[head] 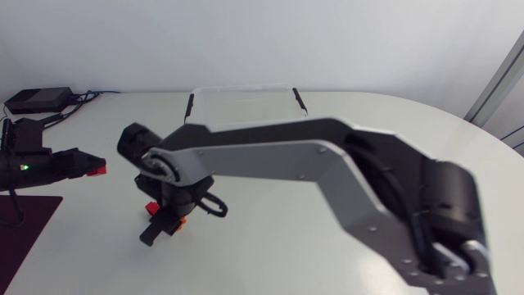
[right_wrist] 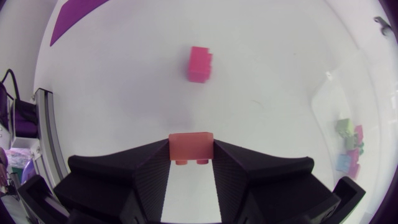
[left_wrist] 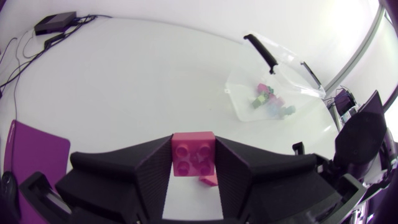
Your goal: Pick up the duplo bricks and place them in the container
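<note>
Now left gripper (head: 93, 169) at table's 9 o'clock, fingers clamped on pink brick (left_wrist: 193, 154). Right gripper (head: 160, 220) near 7 o'clock, fingers pinching red brick (right_wrist: 191, 148). Second pink brick (right_wrist: 199, 64) loose on table. Container (head: 244, 88) at 12 o'clock, other bricks (left_wrist: 267, 99) inside.

Left arm (head: 37, 162) enters at the frame's left edge; left gripper (head: 95, 169) clamps a pink brick (left_wrist: 193, 154). Right arm (head: 327, 160) spans from lower right to centre-left; right gripper (head: 162, 223) points downward, clamping a red brick (right_wrist: 191, 148).
</note>
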Available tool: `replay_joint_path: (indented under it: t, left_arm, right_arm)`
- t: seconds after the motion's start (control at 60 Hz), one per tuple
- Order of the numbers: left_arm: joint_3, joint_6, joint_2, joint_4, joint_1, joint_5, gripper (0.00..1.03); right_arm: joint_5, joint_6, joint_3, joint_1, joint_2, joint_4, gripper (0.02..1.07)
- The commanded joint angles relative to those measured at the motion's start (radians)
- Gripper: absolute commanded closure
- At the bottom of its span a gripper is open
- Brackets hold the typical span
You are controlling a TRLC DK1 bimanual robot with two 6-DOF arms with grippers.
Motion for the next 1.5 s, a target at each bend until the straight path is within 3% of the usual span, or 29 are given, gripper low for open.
replay_joint_path:
  t: [0.0, 0.083, 0.417, 0.583, 0.733, 0.783, 0.8, 0.833, 0.867, 1.1, 1.167, 1.217, 1.25, 1.35, 1.483]
  left_arm:
    - [0.046, -0.078, -0.007, 0.053, -0.077, 0.014, 0.83]
    - [0.092, -0.146, 0.026, 0.119, -0.174, 0.014, 0.83]
    - [0.35, -0.322, 0.289, 0.308, -0.441, 0.008, 0.82]
    - [0.428, -0.331, 0.4, 0.363, -0.55, -0.039, 0.8]
    - [0.528, -0.333, 0.521, 0.408, -0.591, -0.099, 0.77]
    - [0.559, -0.33, 0.553, 0.401, -0.6, -0.121, 0.68]
    - [0.586, -0.317, 0.579, 0.391, -0.609, -0.147, 0.48]
    - [0.6, -0.291, 0.589, 0.371, -0.616, -0.184, 0.16]
    - [0.598, -0.276, 0.581, 0.366, -0.616, -0.194, 0.04]
    - [0.456, -0.121, 0.328, 0.257, -0.554, -0.224, 0.04]
    - [0.401, -0.043, 0.246, 0.13, -0.519, -0.224, 0.04]
    - [0.339, 0.006, 0.204, 0.084, -0.493, -0.222, 0.04]
    - [0.272, 0.035, 0.168, 0.075, -0.471, -0.224, 0.04]
    - [0.138, 0.092, 0.113, 0.046, -0.441, -0.227, 0.04]
    - [0.0, 0.155, 0.072, 0.03, -0.425, -0.254, 0.04]
  right_arm:
    - [0.008, -0.008, -0.073, -0.069, -0.139, 0.028, 0.84]
    - [0.009, -0.005, -0.122, -0.141, -0.234, 0.03, 0.84]
    - [0.008, 0.047, -0.194, -0.388, -0.447, 0.065, 0.84]
    - [0.003, 0.057, -0.196, -0.463, -0.46, 0.122, 0.84]
    - [0.003, 0.058, -0.184, -0.501, -0.444, 0.169, 0.84]
    - [0.003, 0.061, -0.179, -0.514, -0.43, 0.189, 0.84]
    - [0.003, 0.063, -0.177, -0.515, -0.427, 0.192, 0.84]
    - [0.005, 0.063, -0.168, -0.523, -0.414, 0.205, 0.83]
    - [0.005, 0.063, -0.161, -0.532, -0.401, 0.217, 0.83]
    - [0.005, 0.063, -0.069, -0.583, -0.295, 0.263, 0.81]
    - [0.013, 0.063, -0.038, -0.59, -0.26, 0.274, 0.74]
    - [0.023, 0.061, -0.012, -0.593, -0.229, 0.274, 0.57]
    - [0.043, 0.057, 0.007, -0.595, -0.208, 0.272, 0.4]
    - [0.06, 0.051, 0.03, -0.601, -0.177, 0.274, 0.1]
    - [0.06, 0.049, 0.019, -0.604, -0.194, 0.271, 0.07]
